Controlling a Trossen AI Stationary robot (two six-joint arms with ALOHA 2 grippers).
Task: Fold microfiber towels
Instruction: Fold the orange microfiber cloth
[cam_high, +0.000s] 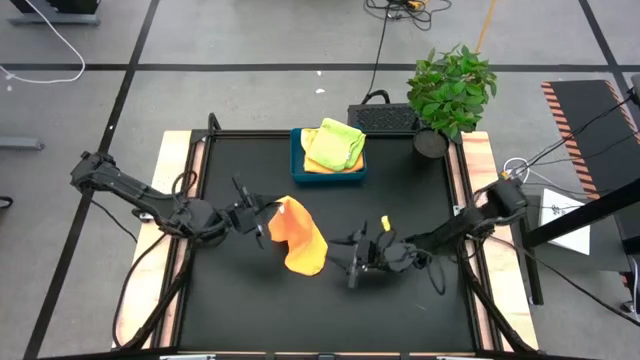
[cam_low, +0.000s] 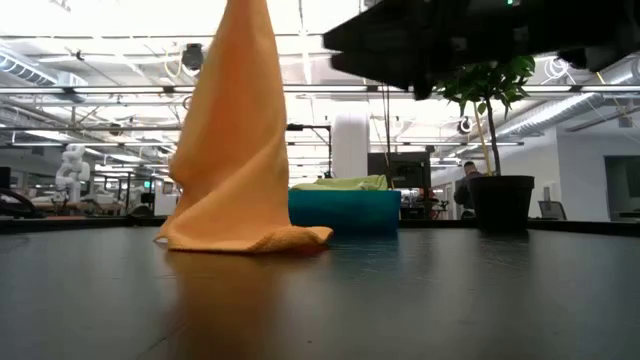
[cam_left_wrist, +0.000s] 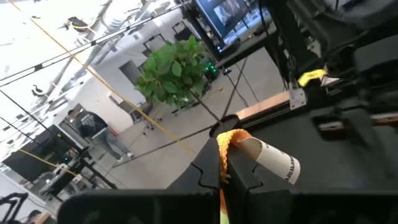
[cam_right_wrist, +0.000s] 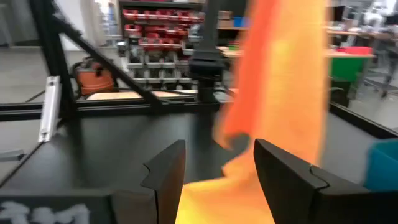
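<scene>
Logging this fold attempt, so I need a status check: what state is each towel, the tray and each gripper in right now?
orange towel: lifted by one corner, hanging, lower edge bunched on the table.
left gripper: shut on the orange towel's top corner.
right gripper: open, raised beside the towel, holding nothing.
lime green towel: folded, on top in the tray.
blue tray: holding folded towels.

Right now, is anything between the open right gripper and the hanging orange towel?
Nothing visible. The right gripper faces the orange towel across bare table; the left gripper holds the towel's top corner from the other side.
</scene>
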